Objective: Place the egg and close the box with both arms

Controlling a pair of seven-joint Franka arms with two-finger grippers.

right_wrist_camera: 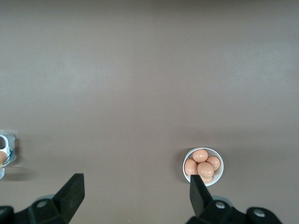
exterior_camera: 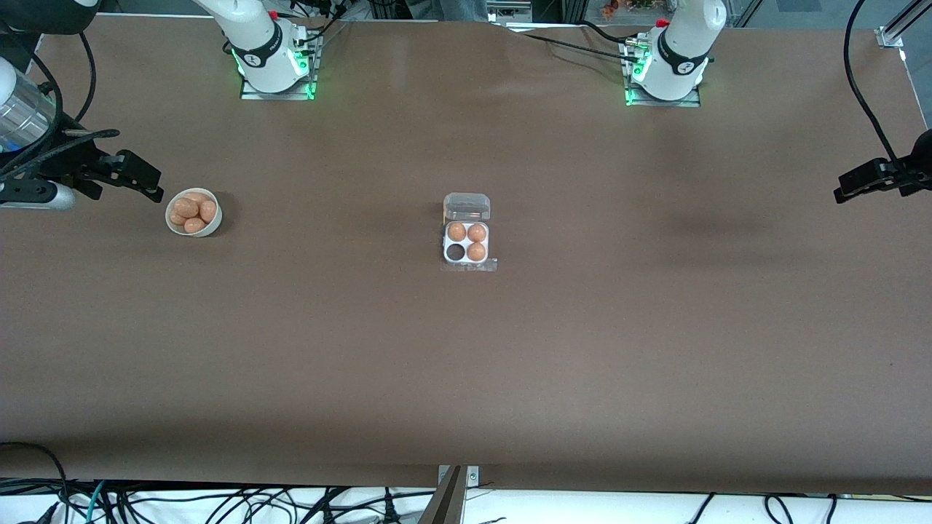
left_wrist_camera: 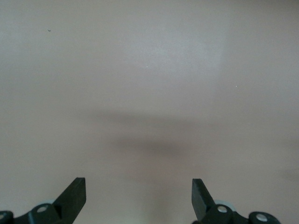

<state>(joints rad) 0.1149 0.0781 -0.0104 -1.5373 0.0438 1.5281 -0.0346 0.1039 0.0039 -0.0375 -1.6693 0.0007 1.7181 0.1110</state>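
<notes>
Box [exterior_camera: 467, 244] sits mid-table, about midway between the two arms' ends, its clear lid [exterior_camera: 467, 207] flipped back on the side farther from the front camera. Three eggs fill its cups; the fourth cup [exterior_camera: 456, 252], nearer the front camera and toward the right arm's end, is dark and empty. Well apart from it, toward the right arm's end, a white bowl [exterior_camera: 193, 212] holds a heap of brown eggs [exterior_camera: 194, 211].

Right gripper [right_wrist_camera: 136, 187] hangs up in the air just beside the bowl, not yet over it, fingers spread wide with nothing between them. Left gripper [left_wrist_camera: 138, 191] waits over bare table at the left arm's end, likewise spread and empty.

As I see it, the step in hand is fetching one egg. To do it well, the right gripper should centre over the topmost egg in the heap, come straight down with a finger on either side of its middle, and close gently so it neither cracks nor squirts out. The neighbours are touching, so a finger could nudge them or catch the bowl's rim. Lift clear before travelling, then lower into the empty cup, not onto the filled ones.
</notes>
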